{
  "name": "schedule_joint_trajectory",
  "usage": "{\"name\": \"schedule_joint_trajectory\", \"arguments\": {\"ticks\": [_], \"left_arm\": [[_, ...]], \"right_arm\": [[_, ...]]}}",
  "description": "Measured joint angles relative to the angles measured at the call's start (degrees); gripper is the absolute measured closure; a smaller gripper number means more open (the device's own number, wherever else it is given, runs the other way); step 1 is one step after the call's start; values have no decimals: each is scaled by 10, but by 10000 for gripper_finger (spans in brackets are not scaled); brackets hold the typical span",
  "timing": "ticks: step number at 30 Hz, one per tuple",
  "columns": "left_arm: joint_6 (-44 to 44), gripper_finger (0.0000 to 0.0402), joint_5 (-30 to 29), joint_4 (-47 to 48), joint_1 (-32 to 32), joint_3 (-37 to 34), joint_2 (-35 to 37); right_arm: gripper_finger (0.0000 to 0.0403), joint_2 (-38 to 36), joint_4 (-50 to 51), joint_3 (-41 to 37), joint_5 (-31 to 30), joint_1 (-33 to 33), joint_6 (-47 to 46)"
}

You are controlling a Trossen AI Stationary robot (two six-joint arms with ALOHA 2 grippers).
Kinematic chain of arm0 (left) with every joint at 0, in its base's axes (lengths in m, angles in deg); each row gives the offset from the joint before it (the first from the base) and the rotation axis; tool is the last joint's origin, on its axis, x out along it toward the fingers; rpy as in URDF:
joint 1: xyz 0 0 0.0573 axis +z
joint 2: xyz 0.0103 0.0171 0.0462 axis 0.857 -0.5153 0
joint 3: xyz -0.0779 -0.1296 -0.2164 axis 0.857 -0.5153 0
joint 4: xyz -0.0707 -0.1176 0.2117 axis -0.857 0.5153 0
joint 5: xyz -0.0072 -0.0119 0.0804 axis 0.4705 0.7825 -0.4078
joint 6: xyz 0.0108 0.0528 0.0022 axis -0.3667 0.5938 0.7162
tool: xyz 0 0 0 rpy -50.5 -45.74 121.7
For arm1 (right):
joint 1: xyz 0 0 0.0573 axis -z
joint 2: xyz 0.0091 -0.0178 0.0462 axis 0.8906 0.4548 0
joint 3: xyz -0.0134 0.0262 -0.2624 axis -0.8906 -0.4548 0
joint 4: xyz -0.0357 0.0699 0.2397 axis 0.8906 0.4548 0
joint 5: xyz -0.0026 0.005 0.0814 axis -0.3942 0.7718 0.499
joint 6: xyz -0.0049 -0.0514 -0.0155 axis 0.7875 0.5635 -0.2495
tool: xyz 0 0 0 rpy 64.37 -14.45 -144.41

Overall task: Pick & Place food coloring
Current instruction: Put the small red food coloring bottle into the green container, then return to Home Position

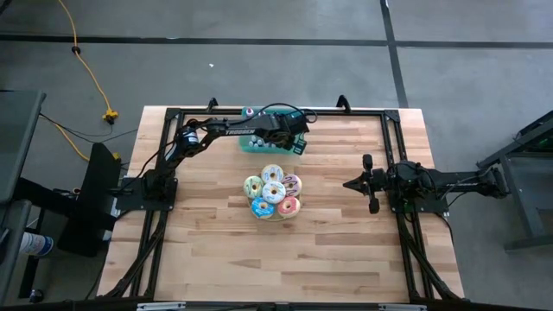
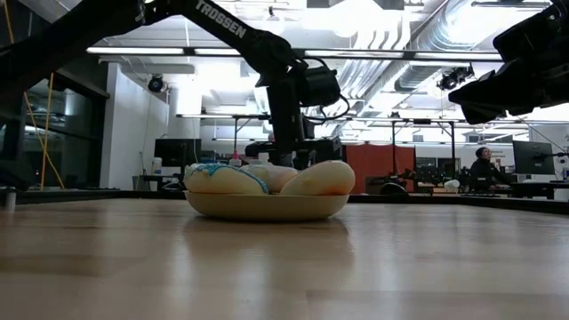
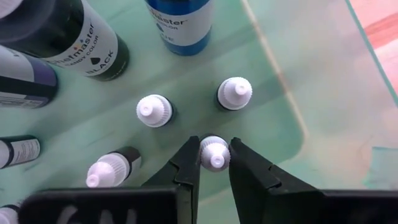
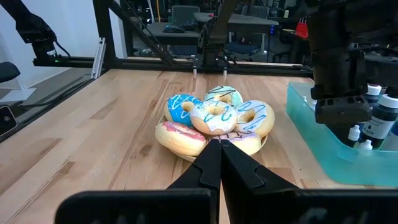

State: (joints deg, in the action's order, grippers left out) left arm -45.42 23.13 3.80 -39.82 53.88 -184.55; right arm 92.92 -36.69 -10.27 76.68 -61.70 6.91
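White-capped food coloring bottle (image 3: 214, 153) sits between left pincer's open fingers.

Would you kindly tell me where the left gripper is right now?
The left gripper is down inside the translucent teal tray at the table's far edge, behind the plate of frosted donuts, its fingers around a white-capped food coloring bottle.
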Motion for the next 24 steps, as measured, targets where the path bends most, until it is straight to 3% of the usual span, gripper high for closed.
{"name": "schedule_joint_trajectory", "arguments": {"ticks": [12,24], "left_arm": [[15,253,-3,2,0,0,0],[44,238,-3,13,0,15,0]], "right_arm": [[402,0,0,0,0,0,0],[402,0,0,0,0,0,0]]}}
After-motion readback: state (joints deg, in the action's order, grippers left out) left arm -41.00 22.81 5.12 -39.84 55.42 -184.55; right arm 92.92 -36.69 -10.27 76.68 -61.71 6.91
